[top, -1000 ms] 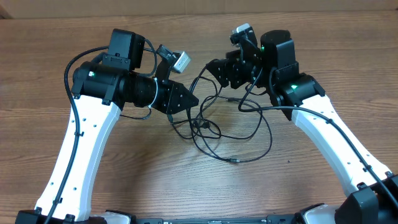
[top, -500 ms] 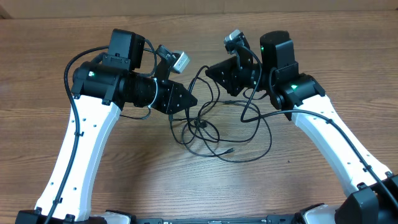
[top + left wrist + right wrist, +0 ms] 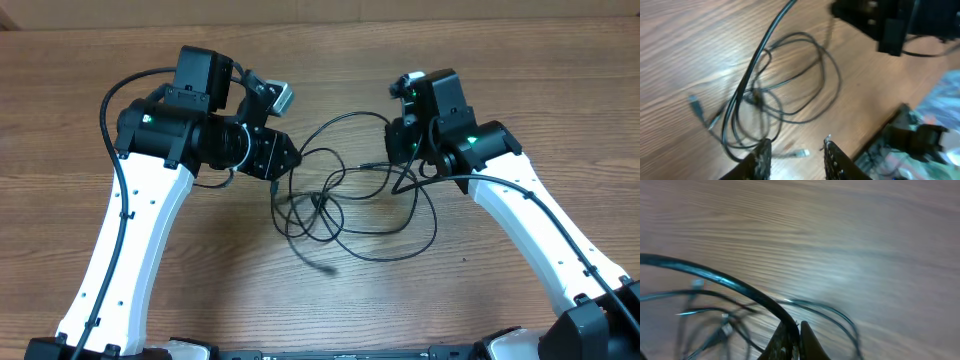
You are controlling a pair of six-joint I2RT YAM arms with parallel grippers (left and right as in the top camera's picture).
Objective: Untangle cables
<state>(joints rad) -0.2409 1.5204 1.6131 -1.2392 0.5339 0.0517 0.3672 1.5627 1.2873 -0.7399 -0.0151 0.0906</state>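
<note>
The cables [image 3: 322, 205] are thin black cords lying in overlapping loops on the wooden table between the two arms. One strand arcs up from the tangle to my right gripper [image 3: 400, 140]. In the right wrist view the right gripper [image 3: 796, 330] is shut on that black cable [image 3: 740, 287], which runs off to the left above the table. My left gripper [image 3: 796, 142] hangs over the left edge of the tangle [image 3: 785, 85], open, with nothing between its fingers. Below it on the wood lies a pale plug end [image 3: 801, 153]. Another plug tip [image 3: 330, 268] lies loose at the front of the tangle.
The table's far edge [image 3: 330, 20] meets a brown board at the back. In the left wrist view the table edge [image 3: 875, 130] drops off to clutter at the lower right. Each arm's own thick black cable [image 3: 108, 110] loops beside it.
My right gripper has shut on a cable and drawn back to the right, stretching a strand out of the tangle. My left gripper has opened and pulled back left. The loops have spread.
</note>
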